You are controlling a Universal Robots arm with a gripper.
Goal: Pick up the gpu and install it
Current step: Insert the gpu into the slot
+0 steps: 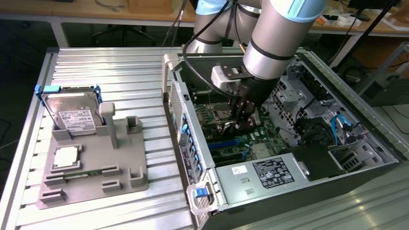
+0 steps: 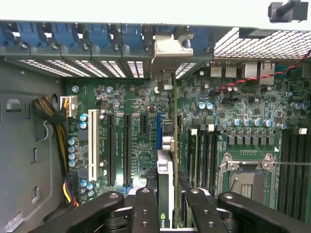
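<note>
**Seating the gpu in the case**

Reaching down into the open case (image 1: pixel 357 158), the arm had its gripper (image 1: pixel 238 123) low over the motherboard (image 1: pixel 221 143). From the wrist view, the fingers (image 2: pixel 146 206) were clamped on the gpu (image 2: pixel 166 191), which stood on edge between them. The card ran away from the gripper toward the rear wall, and its silver bracket (image 2: pixel 167 51) sat up against the row of blue slot clips (image 2: pixel 97 36). The card's lower edge appeared to lie along the blue slot (image 2: pixel 158 127), beside the black slots (image 2: pixel 119 145) and the white one (image 2: pixel 91 145).

To my eye the step in hand was the seating itself. Doing it well would mean keeping the card upright and square to the slot, the bracket tucked into its opening at the back, and the push straight down and even along the length. A tilt would likely bind one end before the other.

Hard to make out: whether the edge connector was already home in the slot or only resting above it. The card's own body hid that joint. The cooler face was mostly out of sight, and the fingers covered the near end.

Outside the case, on the grey tray (image 1: pixel 96 177), a hard drive (image 1: pixel 73 112) stood in its holder, untouched.
</note>
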